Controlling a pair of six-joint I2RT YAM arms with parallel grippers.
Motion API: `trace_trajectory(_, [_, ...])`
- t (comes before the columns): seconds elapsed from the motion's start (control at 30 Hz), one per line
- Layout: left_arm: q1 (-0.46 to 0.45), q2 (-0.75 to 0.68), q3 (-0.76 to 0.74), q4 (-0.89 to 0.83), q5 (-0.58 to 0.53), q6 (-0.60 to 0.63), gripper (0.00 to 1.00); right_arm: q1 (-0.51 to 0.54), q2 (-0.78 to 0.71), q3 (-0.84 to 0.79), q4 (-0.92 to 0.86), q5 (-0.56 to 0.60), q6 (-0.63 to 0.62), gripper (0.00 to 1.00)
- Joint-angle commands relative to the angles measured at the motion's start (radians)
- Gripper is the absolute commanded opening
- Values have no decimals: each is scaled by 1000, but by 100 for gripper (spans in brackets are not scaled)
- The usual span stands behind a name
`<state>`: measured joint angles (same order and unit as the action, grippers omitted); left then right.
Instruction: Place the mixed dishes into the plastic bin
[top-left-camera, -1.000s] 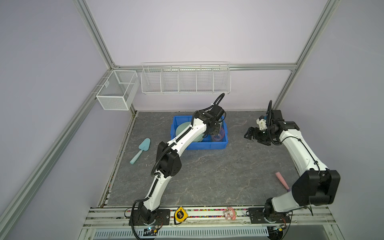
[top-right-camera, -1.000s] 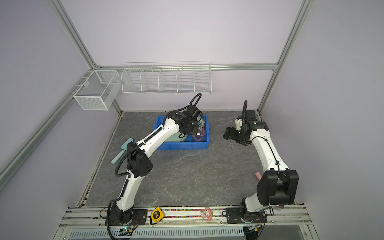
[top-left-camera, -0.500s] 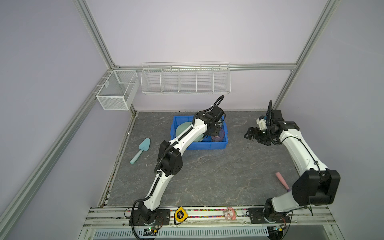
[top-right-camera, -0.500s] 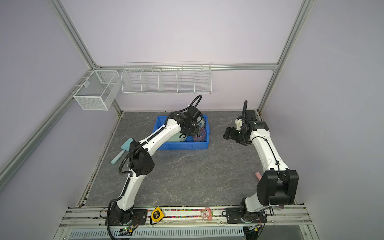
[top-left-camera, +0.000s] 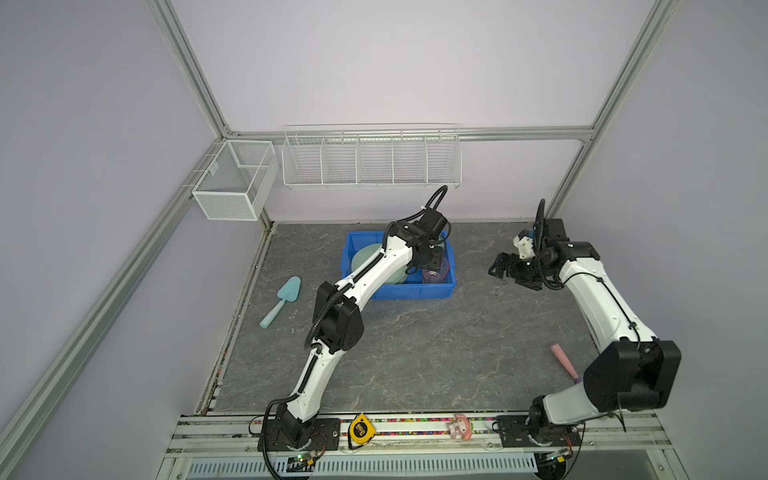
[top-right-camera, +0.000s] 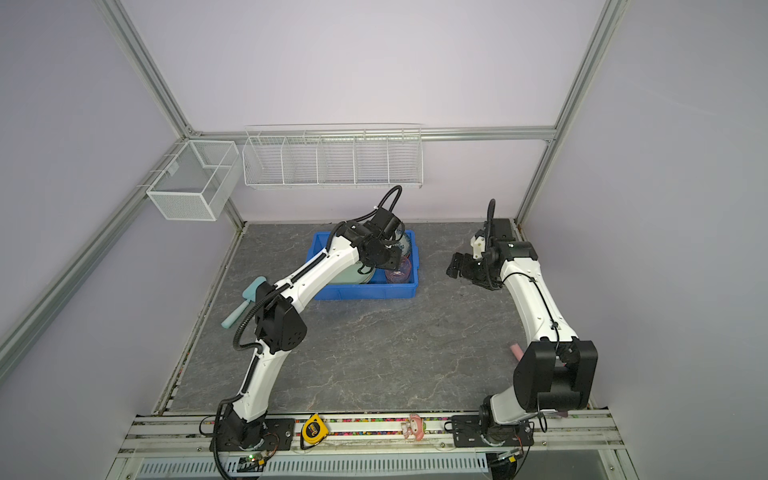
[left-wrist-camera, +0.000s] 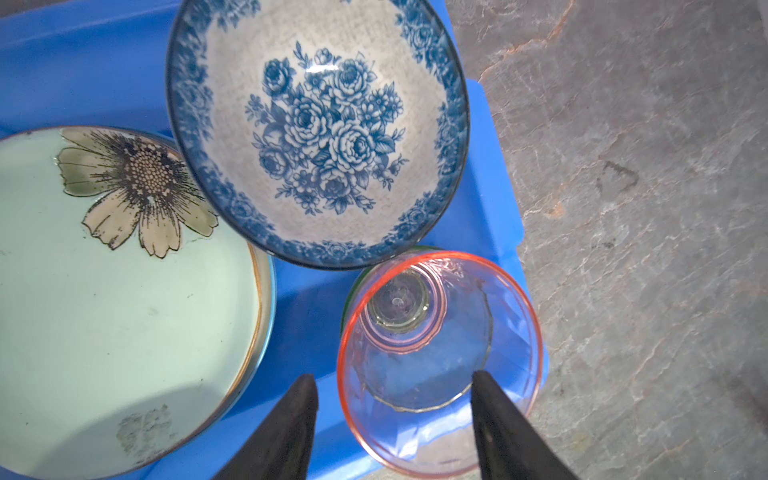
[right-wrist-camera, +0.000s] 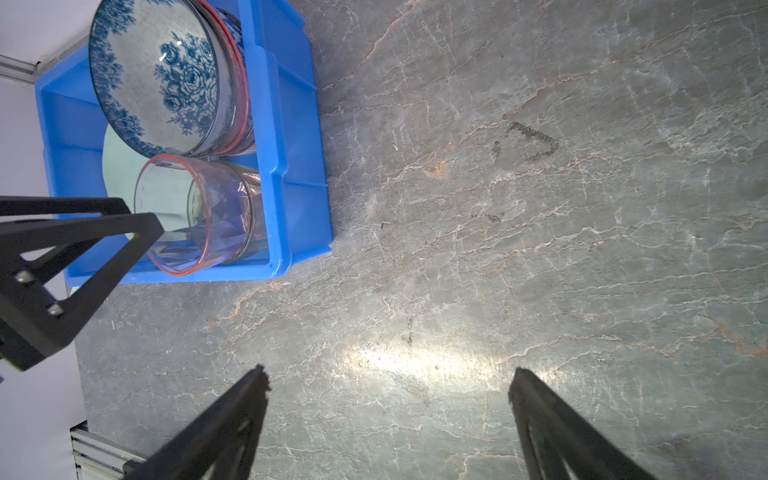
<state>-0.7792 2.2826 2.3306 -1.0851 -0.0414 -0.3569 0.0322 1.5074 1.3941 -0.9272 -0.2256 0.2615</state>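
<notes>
The blue plastic bin (top-left-camera: 399, 296) (top-right-camera: 365, 291) (left-wrist-camera: 303, 316) (right-wrist-camera: 286, 166) stands at the back of the table. It holds a pale green flower plate (left-wrist-camera: 124, 291) (top-left-camera: 365, 259), a blue floral bowl (left-wrist-camera: 318, 137) (right-wrist-camera: 158, 83) (top-right-camera: 404, 243) and a translucent pink cup (left-wrist-camera: 440, 353) (right-wrist-camera: 208, 212) (top-left-camera: 435, 272) (top-right-camera: 398, 270) tilted in the bin's corner. My left gripper (left-wrist-camera: 392, 386) (top-left-camera: 432, 259) (top-right-camera: 392, 259) hangs over the cup, open, its jaws astride the cup's near wall. My right gripper (right-wrist-camera: 388, 382) (top-left-camera: 496, 268) (top-right-camera: 455, 266) is open over bare table to the right of the bin.
A teal scoop (top-left-camera: 286, 293) (top-right-camera: 249, 291) lies left of the bin. A pink stick-like thing (top-left-camera: 563, 359) lies near the right arm's base. Two white wire baskets (top-left-camera: 372, 160) (top-left-camera: 235, 178) hang on the back and left frames. A yellow tape measure (top-left-camera: 361, 430) sits on the front rail.
My left gripper's jaws have come apart, letting go of the pink cup, which now rests in the bin. The right arm has not moved.
</notes>
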Motion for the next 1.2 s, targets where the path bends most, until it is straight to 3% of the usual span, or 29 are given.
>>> trace_trajectory(0.0, [3,-68,37,-24,-4,4,74,-9,-5,30,-18,2,-9,93])
trace_trajectory(0.1, [4,-101,35,-36,-38,-2,99,-8,-9,42,-17,-1,-13,93])
trace_trajectory(0.37, [4,-260,-98,8,-121,7,97,-8,-36,36,18,14,7,92])
trace_trajectory(0.6, [52,-591,-535,331,-244,69,97,-11,-127,-29,116,108,36,88])
trace_trajectory(0.83, [347,-962,-1034,635,-105,26,97,-12,-206,-94,166,177,27,88])
trace_trajectory(0.97, [492,-1144,-1266,761,-128,41,97,-12,-231,-150,212,172,4,88])
trace_trajectory(1.17, [523,-1383,-1617,1064,-248,299,98,-12,-251,-262,391,166,-48,88])
